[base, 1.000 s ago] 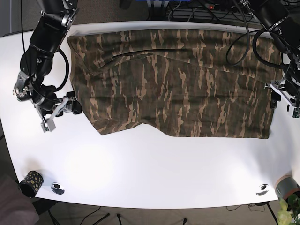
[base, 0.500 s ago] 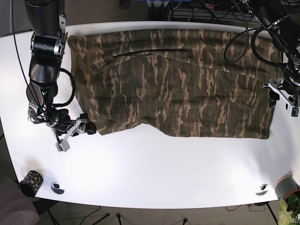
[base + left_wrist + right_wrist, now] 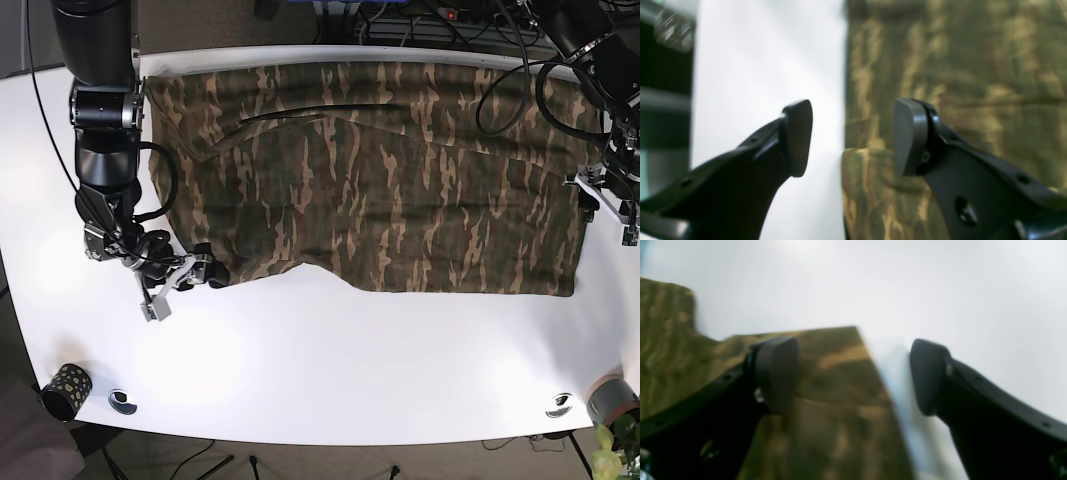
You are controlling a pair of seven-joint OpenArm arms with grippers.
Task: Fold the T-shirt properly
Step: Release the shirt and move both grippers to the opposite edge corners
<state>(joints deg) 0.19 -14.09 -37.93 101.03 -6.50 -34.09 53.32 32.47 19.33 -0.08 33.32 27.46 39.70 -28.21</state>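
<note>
1. Base view: we see the camouflage T-shirt spread flat over the far half of the white table, between our two arms.
2. Our right gripper sits low at the shirt's near corner, fingers apart. In the right wrist view one pad lies over the cloth corner and the other over bare table, with the shirt edge running between them, nothing clamped.
3. Our left gripper hangs at the shirt's opposite side edge, also spread open. In the left wrist view a folded cloth corner shows between the pads, one finger over the fabric — whether it touches, we cannot tell.
</note>
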